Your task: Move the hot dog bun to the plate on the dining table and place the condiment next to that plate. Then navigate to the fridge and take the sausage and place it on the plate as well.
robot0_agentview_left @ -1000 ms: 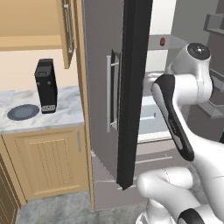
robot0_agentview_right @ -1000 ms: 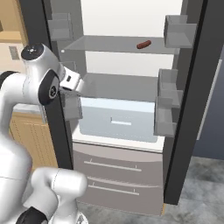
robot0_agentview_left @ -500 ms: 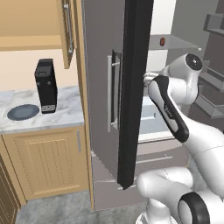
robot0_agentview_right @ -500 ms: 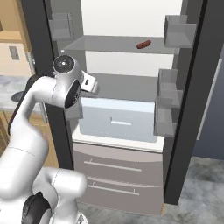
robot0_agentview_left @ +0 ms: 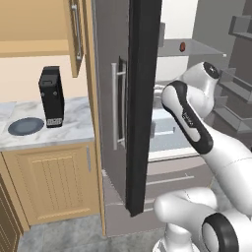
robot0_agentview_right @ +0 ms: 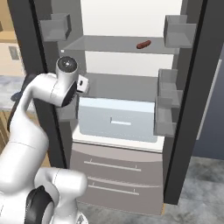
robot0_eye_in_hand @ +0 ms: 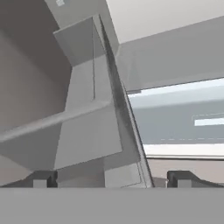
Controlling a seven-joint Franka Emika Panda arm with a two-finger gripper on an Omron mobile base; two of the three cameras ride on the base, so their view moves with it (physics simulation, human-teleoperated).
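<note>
The fridge [robot0_agentview_right: 131,74] stands open in front of me, its dark door edge [robot0_agentview_left: 142,98] upright in the left base view. The sausage [robot0_agentview_right: 143,44], small and reddish-brown, lies on the upper glass shelf toward the right, and also shows as the sausage [robot0_agentview_left: 182,47] past the door. My white arm reaches into the fridge at the middle shelf, its hand [robot0_agentview_right: 82,85] well below and left of the sausage. My gripper [robot0_eye_in_hand: 111,179] is open with nothing between its fingertips, facing a grey door bin [robot0_eye_in_hand: 83,127]. The hot dog bun, plate, condiment and dining table are out of view.
A pale drawer [robot0_agentview_right: 118,120] sits under the middle shelf, with grey freezer drawers [robot0_agentview_right: 118,175] below. Door bins [robot0_agentview_right: 168,109] line the right door. Left of the fridge, a marble counter [robot0_agentview_left: 74,130] holds a black coffee machine [robot0_agentview_left: 51,96] and a blue-grey dish [robot0_agentview_left: 25,126].
The arm has swung from beside the fridge's left post in toward the middle shelf, most of it in the first half second. The jaws stayed wide apart. The sausage has not moved.
</note>
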